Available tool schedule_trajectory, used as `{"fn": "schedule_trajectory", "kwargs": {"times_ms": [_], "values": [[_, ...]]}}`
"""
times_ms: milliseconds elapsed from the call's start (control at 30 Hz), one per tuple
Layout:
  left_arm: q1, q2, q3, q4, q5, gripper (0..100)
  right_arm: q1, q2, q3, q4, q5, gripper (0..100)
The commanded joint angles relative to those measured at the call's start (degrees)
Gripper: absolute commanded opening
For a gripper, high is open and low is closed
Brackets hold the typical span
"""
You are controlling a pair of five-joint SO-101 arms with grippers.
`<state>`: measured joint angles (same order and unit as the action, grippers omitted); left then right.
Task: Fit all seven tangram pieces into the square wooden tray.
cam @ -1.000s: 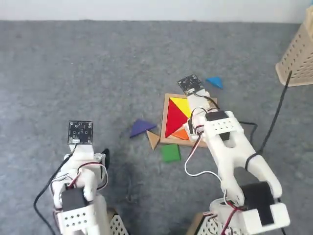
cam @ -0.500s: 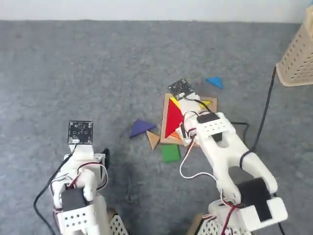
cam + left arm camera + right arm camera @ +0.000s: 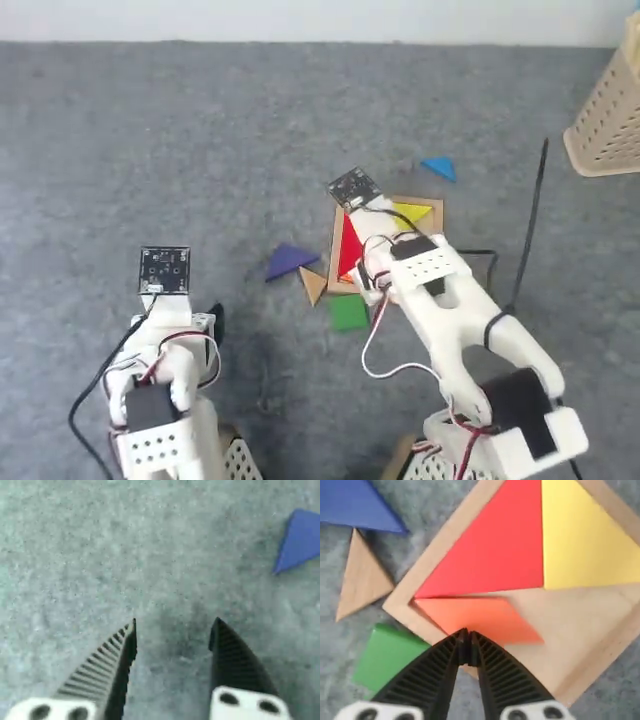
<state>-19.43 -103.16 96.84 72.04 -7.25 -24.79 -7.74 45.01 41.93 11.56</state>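
Square wooden tray (image 3: 428, 201) (image 3: 442, 545) of pale wood with a raised rim, lying flat on the counter (image 3: 200, 130), a grey nappy surface like felt or short carpet. Inside, flat and smooth:
- a large red triangle (image 3: 348, 250) (image 3: 495, 545) against one rim
- a large yellow triangle (image 3: 412, 212) (image 3: 580, 540) edge to edge with it
- an orange parallelogram (image 3: 485, 617) along the red piece's short side, near a corner of the tray

Bare wood floor beside the orange piece.

Outside the tray, on the counter:
- a green square (image 3: 348, 313) (image 3: 385, 652) just beside the tray's near corner
- a plain unpainted wooden triangle (image 3: 313, 284) (image 3: 362, 582) next to the rim
- a dark blue-purple triangle (image 3: 290, 262) (image 3: 355, 505) (image 3: 300, 537) touching that one at a tip
- a small light-blue triangle (image 3: 437, 167) past the far rim, apart from the rest

Right arm (image 3: 440, 290), white plastic with a small black circuit board at the wrist, stretched over the tray. Black ribbed jaws clenched tip to tip on nothing, poised at the orange piece's outer edge; contact with it impossible to judge.

Left arm (image 3: 160, 370) drawn back near its base, well away from the pieces. Jaws released, spread wide over bare grey counter.

Cream latticed basket (image 3: 605, 120) at the counter's far right edge.
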Motion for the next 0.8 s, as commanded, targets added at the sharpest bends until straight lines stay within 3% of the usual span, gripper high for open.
{"fn": "schedule_trajectory", "kwargs": {"times_ms": [0,767], "values": [[-0.26,-0.97,-0.22,0.35,0.44,23,3.91,-4.7,-0.44,-2.77,-3.78,0.6],[-0.26,-0.97,-0.22,0.35,0.44,23,5.32,5.14,-1.85,-5.49,-3.6,0.6]]}}
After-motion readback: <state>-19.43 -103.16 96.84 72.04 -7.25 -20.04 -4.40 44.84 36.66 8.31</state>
